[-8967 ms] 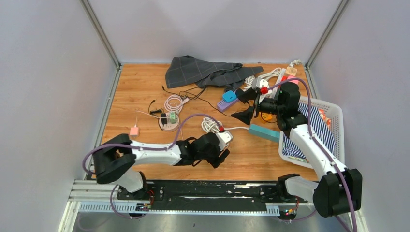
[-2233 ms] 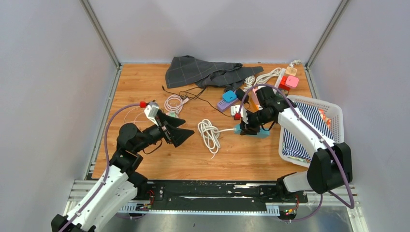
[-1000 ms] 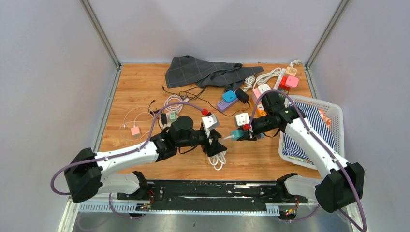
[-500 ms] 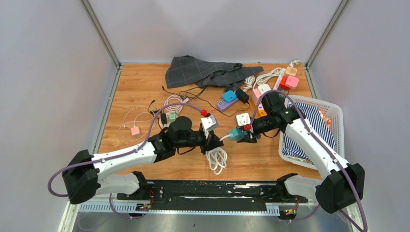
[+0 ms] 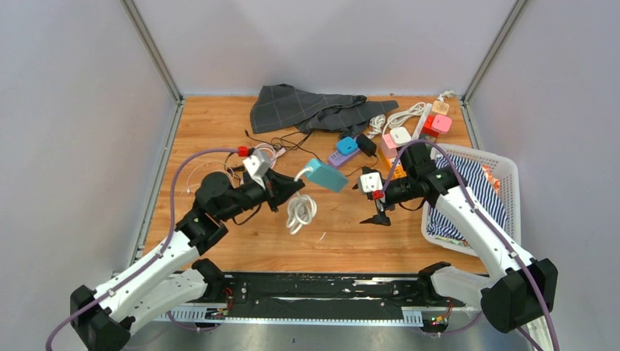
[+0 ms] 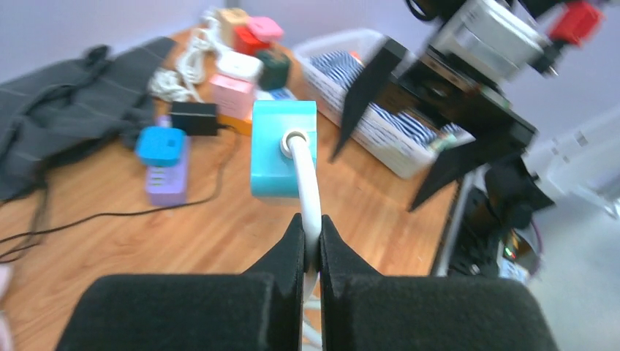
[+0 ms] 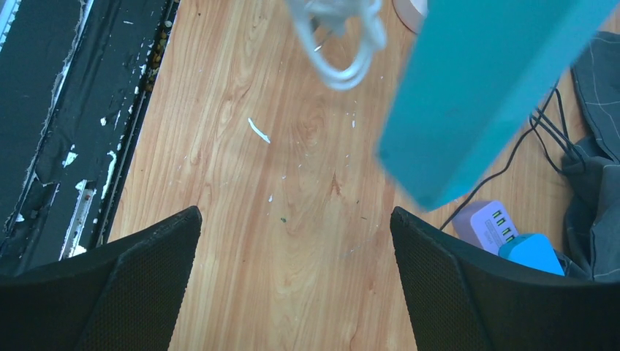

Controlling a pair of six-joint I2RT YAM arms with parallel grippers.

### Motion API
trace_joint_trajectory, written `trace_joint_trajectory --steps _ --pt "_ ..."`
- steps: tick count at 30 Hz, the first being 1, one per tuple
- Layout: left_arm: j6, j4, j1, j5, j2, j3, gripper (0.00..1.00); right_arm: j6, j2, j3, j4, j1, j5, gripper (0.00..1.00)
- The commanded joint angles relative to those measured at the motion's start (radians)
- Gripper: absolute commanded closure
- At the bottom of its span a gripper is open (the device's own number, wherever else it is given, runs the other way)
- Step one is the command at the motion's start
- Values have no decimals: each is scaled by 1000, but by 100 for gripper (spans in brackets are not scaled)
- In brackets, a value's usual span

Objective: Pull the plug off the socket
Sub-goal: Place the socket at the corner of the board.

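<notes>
A teal socket block (image 5: 326, 176) hangs in the air over the middle of the table, held up by a white cable (image 6: 307, 197). The cable's round white plug end (image 6: 294, 141) sits in the block's end face. My left gripper (image 6: 313, 234) is shut on that cable a little behind the block, and the rest of the cable hangs below as a coil (image 5: 300, 212). My right gripper (image 5: 374, 199) stands wide open to the right of the block with nothing between its fingers. From the right wrist the block (image 7: 490, 80) floats ahead of the open right gripper (image 7: 294, 216).
A white basket (image 5: 504, 175) with striped cloth sits at the right edge. A grey cloth (image 5: 307, 110) lies at the back. A purple charger (image 5: 343, 151), several coloured adapters (image 5: 398, 135) and thin cables (image 5: 259, 155) lie behind the arms.
My left gripper has lifted the cable and teal block up and leftwards. The right gripper has opened wide, let go of the block and stayed at the right.
</notes>
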Motion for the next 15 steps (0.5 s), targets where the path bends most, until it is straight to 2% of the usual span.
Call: trace_joint_trajectory --steps 1,9,15 --pt "-85 67 157 49 -54 47 100 24 -10 -25 20 10 -5 0" --pt "-245 68 519 140 91 319 100 26 -10 -34 30 11 -12 0" --pt "-292 68 704 57 284 469 100 27 -12 -38 36 11 -15 0"
